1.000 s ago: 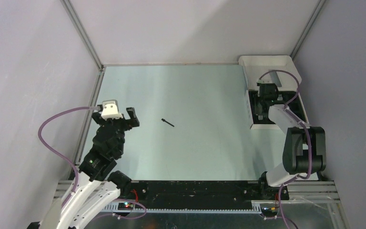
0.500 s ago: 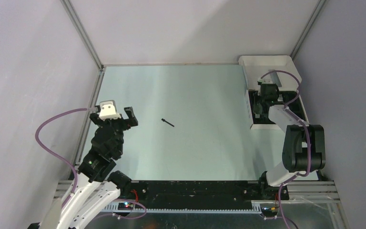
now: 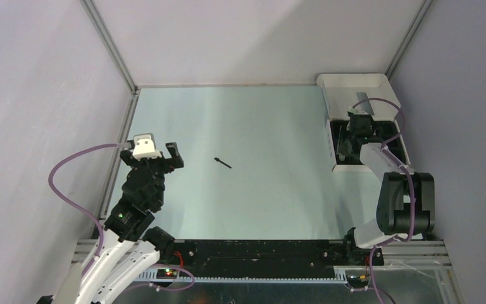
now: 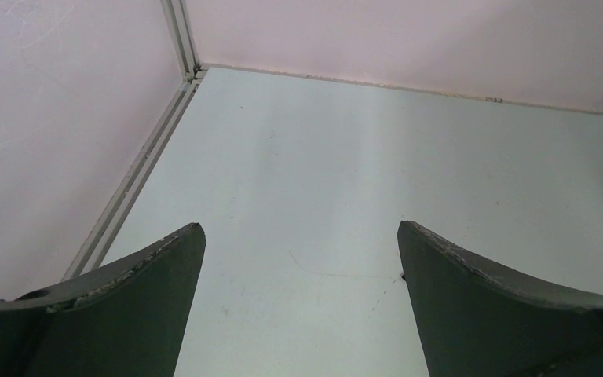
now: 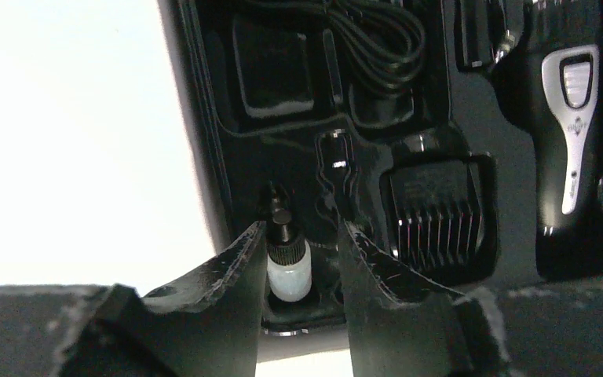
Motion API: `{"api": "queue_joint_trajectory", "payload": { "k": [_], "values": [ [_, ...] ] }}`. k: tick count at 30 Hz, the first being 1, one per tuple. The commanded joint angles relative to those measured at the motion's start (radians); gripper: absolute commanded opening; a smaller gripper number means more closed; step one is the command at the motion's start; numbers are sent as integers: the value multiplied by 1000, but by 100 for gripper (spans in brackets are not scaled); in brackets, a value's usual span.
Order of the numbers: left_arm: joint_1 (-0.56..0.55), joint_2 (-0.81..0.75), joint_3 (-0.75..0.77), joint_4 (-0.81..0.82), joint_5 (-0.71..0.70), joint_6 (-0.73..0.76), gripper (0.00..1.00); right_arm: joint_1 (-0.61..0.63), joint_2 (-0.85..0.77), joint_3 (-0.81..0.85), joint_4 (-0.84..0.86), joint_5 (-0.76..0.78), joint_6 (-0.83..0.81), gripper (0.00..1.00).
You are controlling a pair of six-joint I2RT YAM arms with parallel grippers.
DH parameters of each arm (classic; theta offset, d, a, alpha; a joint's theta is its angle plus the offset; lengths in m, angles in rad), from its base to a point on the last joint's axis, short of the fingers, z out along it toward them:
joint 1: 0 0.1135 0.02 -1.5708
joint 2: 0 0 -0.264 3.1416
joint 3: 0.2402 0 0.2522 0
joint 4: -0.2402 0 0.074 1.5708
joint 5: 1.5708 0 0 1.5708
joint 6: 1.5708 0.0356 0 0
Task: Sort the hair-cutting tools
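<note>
Having edged rightward, the right end effector [image 5: 300,229] is straddling a small bottle [image 5: 289,275], fingers narrowly apart, while the left end effector [image 4: 298,228] is gaping wide.

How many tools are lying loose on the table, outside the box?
1: the stick, mid-table. The right arm hides table near the box, so another may be hidden.

The left gripper [image 4: 300,228] fills the bottom of the view, its two dark fingers [image 4: 126,314] spread wide with nothing between them. Beyond and beneath the gripper lies the pale grey-green table [image 4: 361,157], with a faint thin scratch [image 4: 322,271] just ahead of the gap. Left of the gripper, a metal rail [image 4: 137,177] runs along the table's edge to the far corner, where pale walls [image 4: 408,39] meet.
</note>
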Motion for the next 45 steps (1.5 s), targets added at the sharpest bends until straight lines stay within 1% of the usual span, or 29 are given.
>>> {"api": "queue_joint_trajectory", "payload": {
  "k": [1, 4, 8, 12, 17, 19, 23, 28, 32, 35, 37, 38, 39, 40, 41, 43, 45],
  "values": [
    [5, -11, -4, 32, 9, 3, 100, -5, -63, -27, -44, 25, 23, 44],
    [4, -13, -5, 32, 11, 1, 100, -5, -95, -27, -46, 15, 30, 47],
    [5, -17, -5, 33, 11, 1, 98, -7, -131, -28, -46, 11, 39, 47],
    [5, -19, -6, 32, 14, 1, 98, -11, -136, -28, -51, -11, 53, 40],
    [5, -20, -5, 32, 16, 0, 98, -28, -103, -22, -49, -40, 67, 22],
    [5, -18, -7, 32, 17, 1, 98, -31, -84, -16, -50, -48, 69, 18],
    [5, -18, -7, 34, 18, 3, 98, -36, -33, -3, -47, -60, 67, 14],
    [5, -13, -8, 36, 18, 5, 99, -39, 28, 13, -48, -89, 67, 12],
    [4, -10, -9, 37, 18, 8, 98, -38, 45, 31, -83, -77, 77, 12],
    [5, -7, -10, 36, 19, 9, 98, -30, 4, 35, -96, -54, 79, 14],
    [5, -6, -10, 37, 19, 9, 98, -16, -61, 43, -105, -32, 71, 20],
    [5, -3, -10, 36, 19, 9, 98, -5, -77, 57, -117, -20, 67, 26],
    [5, -4, -8, 36, 19, 9, 98, 3, -105, 65, -130, -15, 66, 29],
    [5, -2, -8, 36, 19, 8, 98, 11, -117, 84, -137, -15, 62, 35],
    [5, -1, -7, 34, 18, 7, 98, 43, -137, 103, -147, -24, 61, 37],
    [5, 0, -6, 33, 15, 6, 98, 93, -156, 127, -151, -42, 57, 46],
    [5, 3, -5, 30, 12, 4, 98, 158, -153, 151, -147, -51, 55, 51]
  ]
}}
